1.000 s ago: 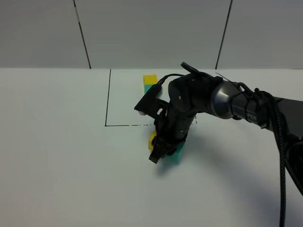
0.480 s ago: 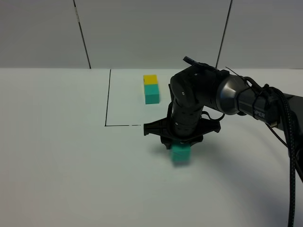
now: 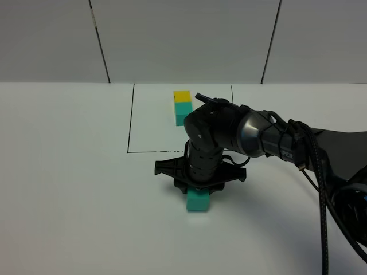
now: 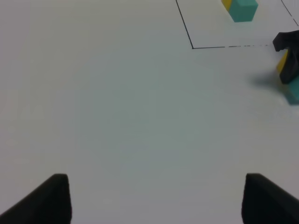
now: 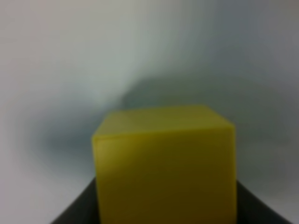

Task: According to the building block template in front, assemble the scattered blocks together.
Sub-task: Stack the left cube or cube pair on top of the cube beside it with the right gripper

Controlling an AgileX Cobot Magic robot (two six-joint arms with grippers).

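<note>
The building block template, a yellow cube (image 3: pixel 182 95) joined to a teal cube (image 3: pixel 184 112), sits inside the thin black rectangle (image 3: pixel 130 123); it also shows in the left wrist view (image 4: pixel 243 9). My right gripper (image 3: pixel 198 184) points straight down just in front of the rectangle. It is shut on the scattered yellow cube (image 5: pixel 164 158), which fills the right wrist view. The scattered teal cube (image 3: pixel 198 201) lies right below the gripper, partly hidden by it. In the left wrist view the yellow cube (image 4: pixel 281 63) sits directly behind the teal cube (image 4: pixel 293 92). My left gripper (image 4: pixel 158 198) is open and empty, far to the left.
The white table (image 3: pixel 74 189) runs back to a grey panelled wall (image 3: pixel 183 40). The right arm's black cable (image 3: pixel 324 206) hangs at the right side.
My right gripper has turned about its axis and shifted left and toward the front. The teal cube now lies further left and nearer the front than half a second ago.
</note>
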